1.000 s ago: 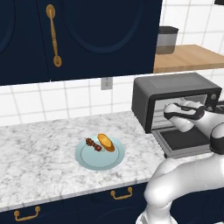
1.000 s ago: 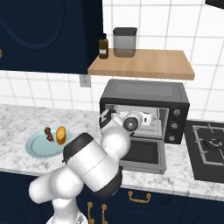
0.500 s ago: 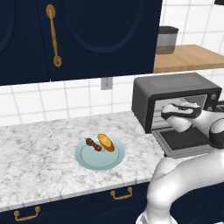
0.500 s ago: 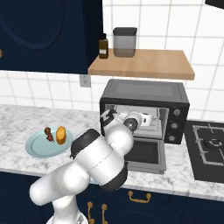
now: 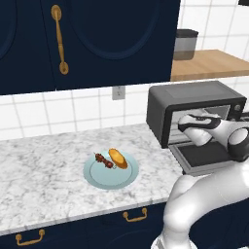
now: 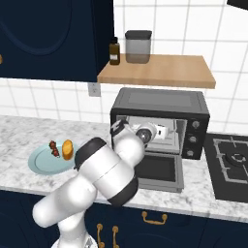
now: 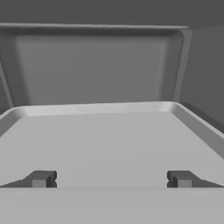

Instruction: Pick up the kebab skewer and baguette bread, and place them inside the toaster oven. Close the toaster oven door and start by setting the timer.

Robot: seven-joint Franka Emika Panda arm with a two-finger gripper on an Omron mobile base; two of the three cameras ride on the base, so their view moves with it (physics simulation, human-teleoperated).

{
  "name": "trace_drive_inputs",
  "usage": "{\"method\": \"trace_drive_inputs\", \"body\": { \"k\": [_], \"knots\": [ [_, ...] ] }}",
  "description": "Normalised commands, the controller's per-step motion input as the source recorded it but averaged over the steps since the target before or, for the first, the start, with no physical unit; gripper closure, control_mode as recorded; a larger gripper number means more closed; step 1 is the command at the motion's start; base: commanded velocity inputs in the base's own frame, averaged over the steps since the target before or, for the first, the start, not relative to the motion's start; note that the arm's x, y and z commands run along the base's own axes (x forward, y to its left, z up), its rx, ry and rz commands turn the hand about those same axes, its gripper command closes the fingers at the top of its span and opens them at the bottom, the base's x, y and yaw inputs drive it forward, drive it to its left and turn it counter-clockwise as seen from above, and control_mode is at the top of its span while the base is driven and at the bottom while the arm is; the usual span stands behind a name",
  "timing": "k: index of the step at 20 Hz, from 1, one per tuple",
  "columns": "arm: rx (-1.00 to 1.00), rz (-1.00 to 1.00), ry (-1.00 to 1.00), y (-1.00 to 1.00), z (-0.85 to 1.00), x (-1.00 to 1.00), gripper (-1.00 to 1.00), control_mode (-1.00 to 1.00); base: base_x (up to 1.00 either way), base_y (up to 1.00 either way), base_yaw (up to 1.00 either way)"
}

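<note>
The kebab skewer (image 5: 102,160) and the baguette bread (image 5: 118,158) lie side by side on a pale blue plate (image 5: 111,176) on the marble counter, with the skewer (image 6: 54,148) left of the bread (image 6: 68,149). To their right stands the toaster oven (image 6: 160,99), its door (image 6: 157,169) dropped flat and open. My gripper (image 7: 111,179) is open and holds nothing. It reaches into the oven's mouth (image 6: 164,131), just above the bare grey tray (image 7: 109,140). The fingertips (image 7: 41,179) stand wide apart.
A wooden shelf (image 6: 157,72) above the oven carries a dark bottle (image 6: 114,51) and a grey canister (image 6: 138,47). A black stove top (image 6: 232,164) lies right of the oven. Dark blue cabinets (image 5: 87,39) hang over the counter, and my own arm (image 6: 104,169) crosses in front of the oven.
My hand has edged slightly to the left within the oven's opening while the arm shifted a little. The skewer, bread and oven door have not moved.
</note>
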Motion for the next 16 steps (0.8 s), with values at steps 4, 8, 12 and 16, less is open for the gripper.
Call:
{"method": "trace_drive_inputs", "body": {
  "k": [4,8,12,16],
  "knots": [
    [0.00,0.00,0.11,0.00,-0.04,0.00,-1.00,-1.00,0.00,0.00,0.00],
    [0.00,0.00,0.11,0.00,-0.16,0.00,-1.00,-1.00,0.00,0.00,0.00],
    [0.00,0.00,0.06,-0.03,-0.32,-0.15,-1.00,-1.00,0.00,0.00,0.00],
    [0.00,0.00,0.02,-0.11,-0.48,-0.46,-1.00,-1.00,0.00,0.00,0.00]
  ]
}}
